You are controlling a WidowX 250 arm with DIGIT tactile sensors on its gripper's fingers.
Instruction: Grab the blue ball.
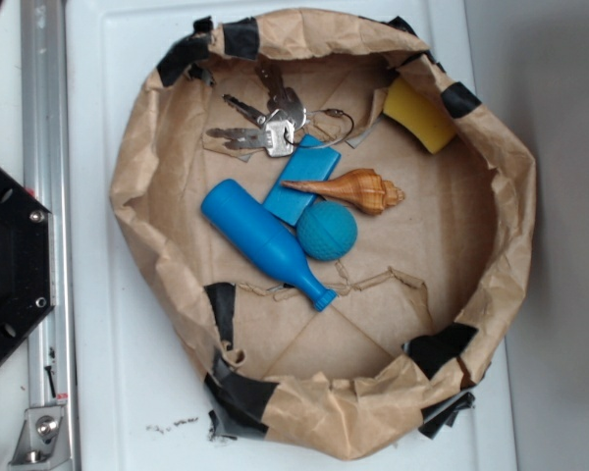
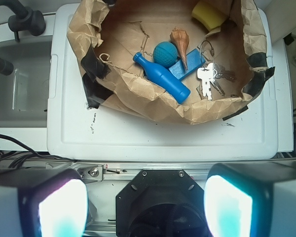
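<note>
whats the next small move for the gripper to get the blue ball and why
Probably move the gripper forward over the paper bowl until it sits above the blue ball, jaws kept open. In the wrist view the fingers are wide apart and still outside the bowl, near the table edge. The ball is hemmed in by the blue pin, the shell and the blue block, so a straight top-down approach looks safest.
</note>
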